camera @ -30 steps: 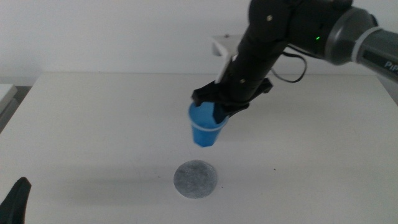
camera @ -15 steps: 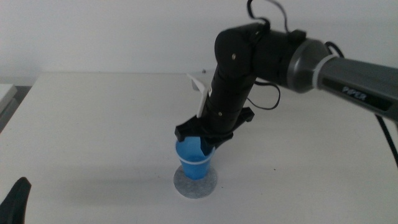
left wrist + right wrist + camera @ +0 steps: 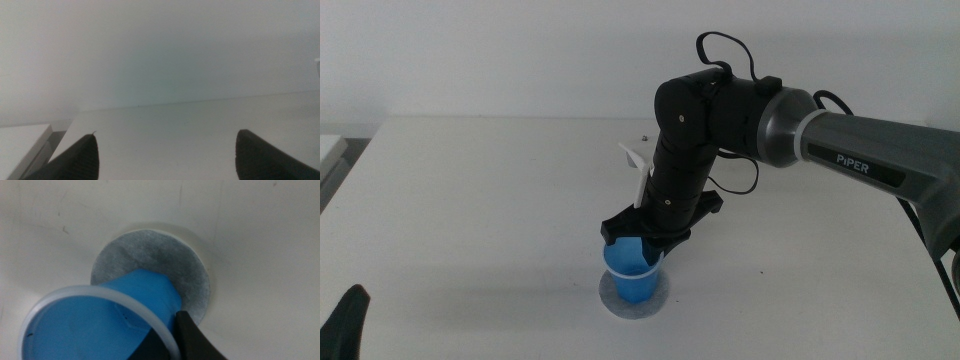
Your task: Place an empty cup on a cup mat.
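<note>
A white table (image 3: pixel 470 200) fills the middle view; low centre, the cup (image 3: pixel 630 272) is clamped at its rim by the right gripper (image 3: pixel 642 238), base on the cup mat (image 3: pixel 658 300). The left gripper (image 3: pixel 345 322) waits bottom left. In the left wrist view, its jaws are spread apart on nothing. In the right wrist view, one jaw is seen outside the cup's (image 3: pixel 100 325) rim, the mat (image 3: pixel 170 270) beneath.

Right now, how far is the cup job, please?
Done: the blue cup is lifted and brought onto the grey cup mat. In hand: the right gripper grips its rim. Left: open and withdraw. The left gripper waits, open, at the near edge.
</note>
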`<state>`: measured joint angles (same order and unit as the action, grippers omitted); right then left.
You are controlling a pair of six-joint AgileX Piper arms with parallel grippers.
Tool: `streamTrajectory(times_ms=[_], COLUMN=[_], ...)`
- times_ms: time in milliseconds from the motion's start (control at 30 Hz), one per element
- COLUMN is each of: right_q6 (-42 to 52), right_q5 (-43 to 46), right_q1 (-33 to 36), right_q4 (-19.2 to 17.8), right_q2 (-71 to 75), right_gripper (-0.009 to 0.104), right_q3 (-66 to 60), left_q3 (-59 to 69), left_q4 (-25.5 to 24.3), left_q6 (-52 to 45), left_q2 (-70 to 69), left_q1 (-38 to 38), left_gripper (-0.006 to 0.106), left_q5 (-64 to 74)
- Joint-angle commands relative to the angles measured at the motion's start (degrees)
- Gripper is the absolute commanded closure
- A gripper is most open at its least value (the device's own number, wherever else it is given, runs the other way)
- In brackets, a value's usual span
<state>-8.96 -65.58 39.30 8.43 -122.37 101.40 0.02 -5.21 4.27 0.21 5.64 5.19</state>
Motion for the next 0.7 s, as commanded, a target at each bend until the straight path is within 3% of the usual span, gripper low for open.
streamTrajectory(times_ms=[0, 333, 667], right_q6=[-0.1, 0.3, 4.0], right_q5=[0.5, -0.3, -2.0], right_q1=[0.1, 0.1, -1.2], right_q4=[-0.4, -0.6, -1.0], right_q2=[0.3, 0.4, 9.4], right_gripper=[0.097, 0.069, 0.01], right_q3=[-0.2, -0.2, 2.5], left_q3=[0.0, 0.0, 0.0], left_q4=[0.2, 0.2, 0.2], left_q6=[0.2, 0.2, 0.2], left_q2=[-0.2, -0.2, -0.2], left_q1=[0.1, 0.1, 0.1], left_gripper=[0.007, 0.007, 0.007], left_q5=[-0.3, -0.3, -0.3])
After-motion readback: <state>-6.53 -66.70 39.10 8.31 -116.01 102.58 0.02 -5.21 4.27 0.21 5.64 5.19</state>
